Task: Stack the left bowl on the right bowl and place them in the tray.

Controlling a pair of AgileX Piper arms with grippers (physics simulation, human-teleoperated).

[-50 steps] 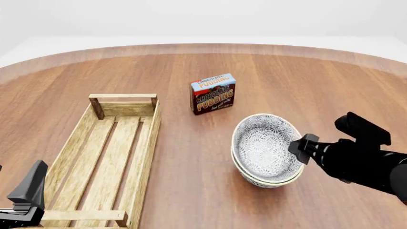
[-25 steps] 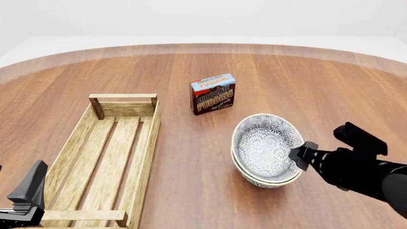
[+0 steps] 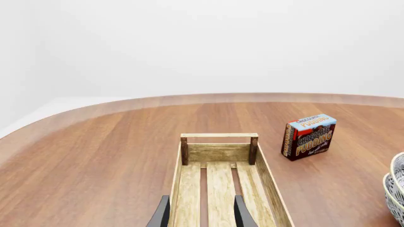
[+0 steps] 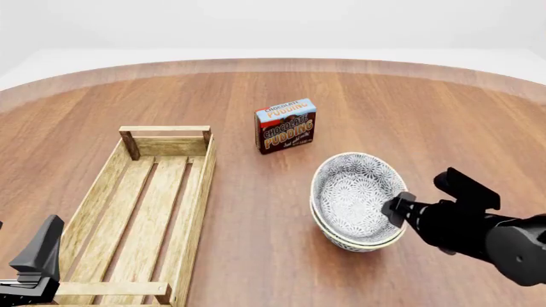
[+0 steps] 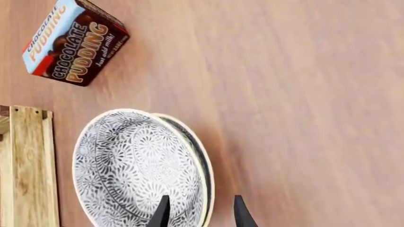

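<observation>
Two grey-and-white patterned bowls [image 4: 357, 199] sit nested on the table to the right of centre, the upper one slightly tilted. They also show in the right wrist view [image 5: 136, 170]. My right gripper [image 4: 395, 209] is open at their near-right rim; in its wrist view [image 5: 200, 215] one finger is inside the bowl and one outside. The light-wood tray [image 4: 194, 211] lies at the left, with nothing in it. My left gripper [image 4: 38, 259] is open and empty at the tray's near end, over its slats [image 3: 200, 216].
A chocolate pudding box [image 4: 286, 125] stands upright behind the bowls, between them and the tray's far end. It also shows in the left wrist view [image 3: 308, 136]. The round table's far edge [image 4: 273, 64] curves across the back.
My right gripper has come down and slightly left, closer onto the bowls' near-right rim. The bowls, tray and left arm have not moved.
</observation>
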